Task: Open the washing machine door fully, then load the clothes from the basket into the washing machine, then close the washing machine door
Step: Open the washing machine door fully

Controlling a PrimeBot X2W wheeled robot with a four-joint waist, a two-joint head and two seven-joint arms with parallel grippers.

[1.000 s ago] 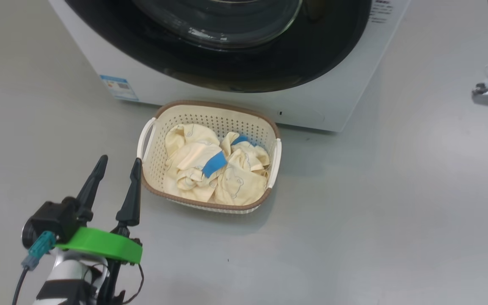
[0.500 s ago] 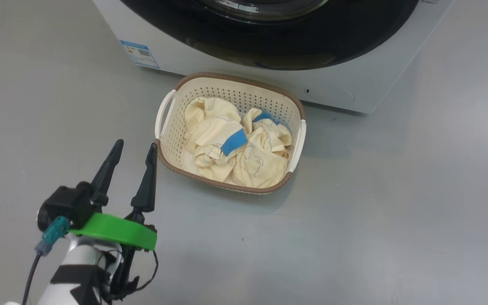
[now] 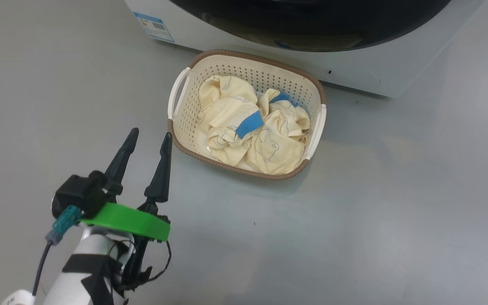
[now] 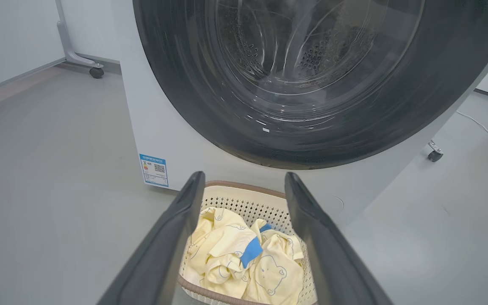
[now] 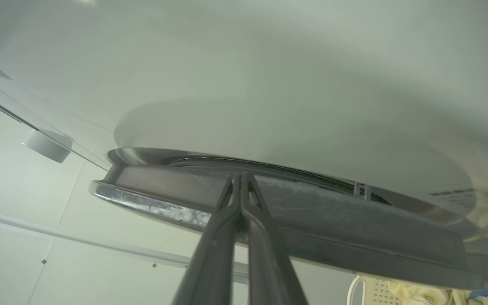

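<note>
clothes (image 3: 252, 127) in basket (image 3: 184, 123) | basket before washing machine (image 3: 354, 76)

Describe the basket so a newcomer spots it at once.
Find the big white washing machine; the basket sits on the grey floor just before its front. It is cream perforated plastic with a brown rim and white side handles, and holds pale yellow clothes.

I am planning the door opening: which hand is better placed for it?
Right. The right hand, fingers together, points at the door rim; the left hand hangs open near the basket.
</note>
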